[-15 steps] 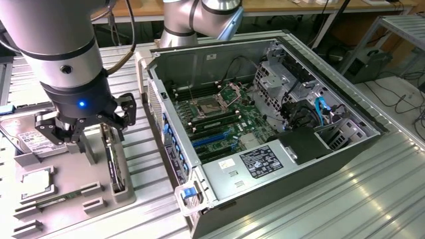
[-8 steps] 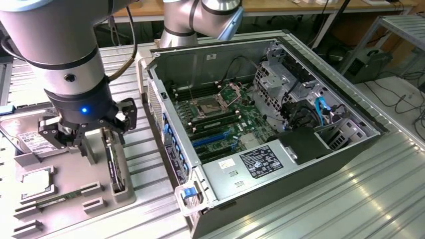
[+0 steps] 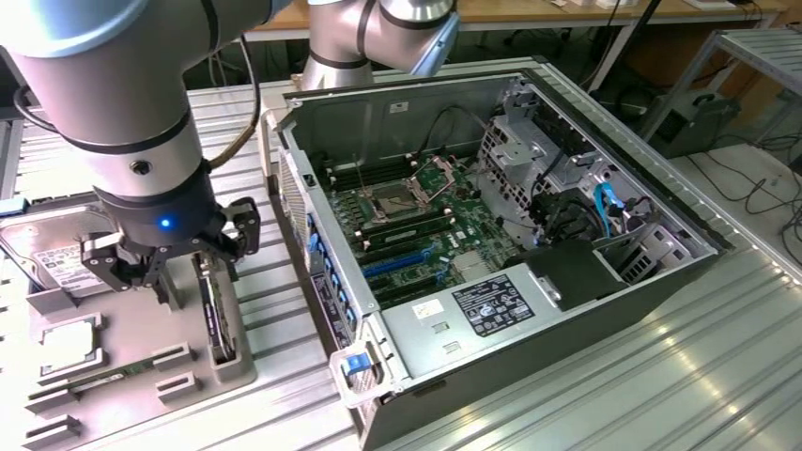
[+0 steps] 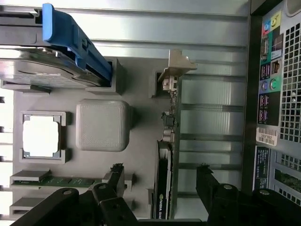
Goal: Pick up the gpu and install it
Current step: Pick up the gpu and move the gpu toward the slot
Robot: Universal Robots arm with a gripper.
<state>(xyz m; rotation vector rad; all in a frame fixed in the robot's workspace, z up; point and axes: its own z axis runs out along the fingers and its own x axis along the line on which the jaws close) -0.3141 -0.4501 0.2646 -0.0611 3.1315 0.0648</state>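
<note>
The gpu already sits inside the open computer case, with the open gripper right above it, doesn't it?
Not inside the case. The exterior view shows the gpu standing on edge in the grey tray beside the open computer case, with the open gripper right above it.

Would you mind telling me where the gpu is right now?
The gpu stands on edge in the grey tray at the exterior view's left, beside the open computer case, under the open claw.
</note>
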